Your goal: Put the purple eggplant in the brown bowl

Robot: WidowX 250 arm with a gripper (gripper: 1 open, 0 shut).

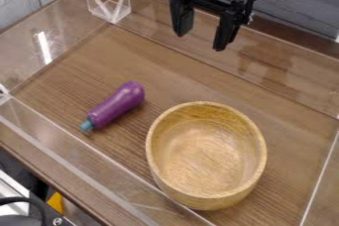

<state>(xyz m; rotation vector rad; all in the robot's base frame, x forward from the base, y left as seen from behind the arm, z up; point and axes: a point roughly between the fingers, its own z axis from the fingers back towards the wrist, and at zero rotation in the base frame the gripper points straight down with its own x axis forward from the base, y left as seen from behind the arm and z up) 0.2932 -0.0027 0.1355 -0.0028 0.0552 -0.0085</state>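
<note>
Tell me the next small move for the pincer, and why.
Probably swing the pincer toward the near left and down over the purple eggplant. It hangs open at the far side, holding nothing, while the eggplant lies on the wooden surface to the left of the brown bowl, which is empty.

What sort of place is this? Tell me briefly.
Probably a robot test bench: a wood-grain tabletop fenced by clear plastic walls, holding a glossy purple toy eggplant and a round light-brown wooden bowl.
</note>
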